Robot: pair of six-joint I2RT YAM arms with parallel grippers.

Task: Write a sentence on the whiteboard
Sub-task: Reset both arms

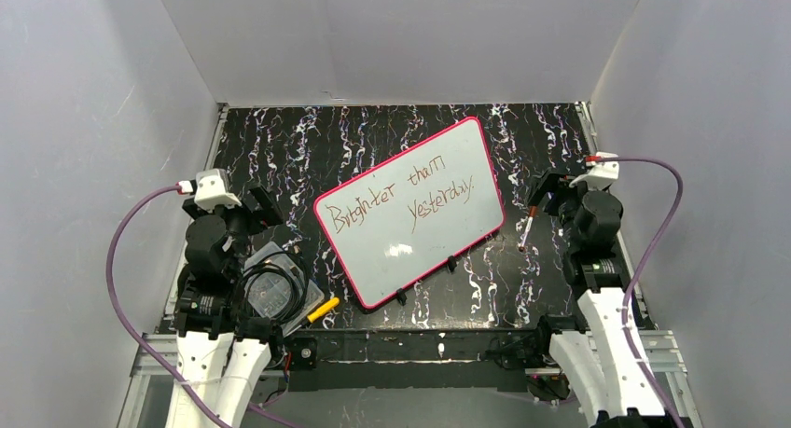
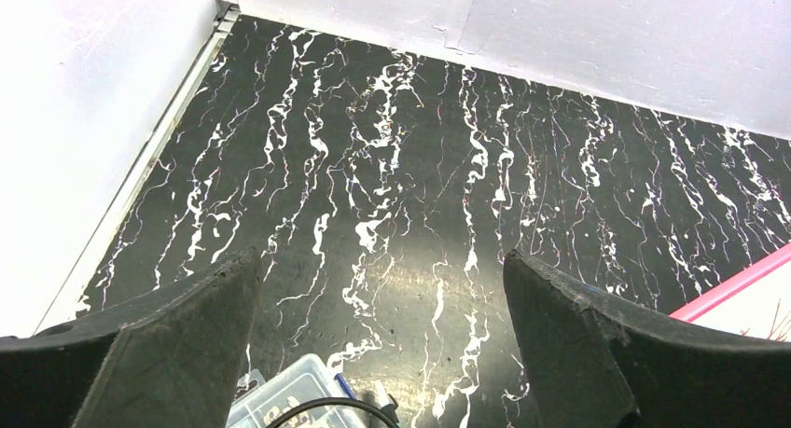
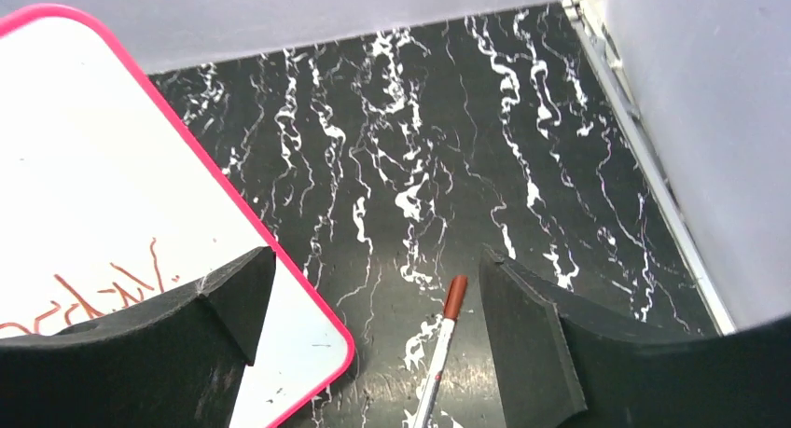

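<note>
The whiteboard (image 1: 410, 212) lies tilted in the middle of the table, white face up, pink-red frame. The sentence (image 1: 410, 197) reads "Brighter than Yesterday" in thin reddish-brown lettering. A white marker with a brown cap (image 1: 527, 226) lies on the table just right of the board. It also shows in the right wrist view (image 3: 441, 339), between the open fingers and below them. My right gripper (image 1: 550, 195) (image 3: 373, 279) is open and empty above the marker. My left gripper (image 1: 261, 204) (image 2: 382, 269) is open and empty, left of the board. The board's corner shows in the right wrist view (image 3: 112, 167) and the left wrist view (image 2: 746, 288).
A clear plastic box (image 1: 270, 283) with a black cable coiled on it sits by the left arm. It also shows in the left wrist view (image 2: 289, 395). A yellow-handled tool (image 1: 322, 309) lies near the front edge. Grey walls close in the black marbled table (image 1: 373, 134) on three sides.
</note>
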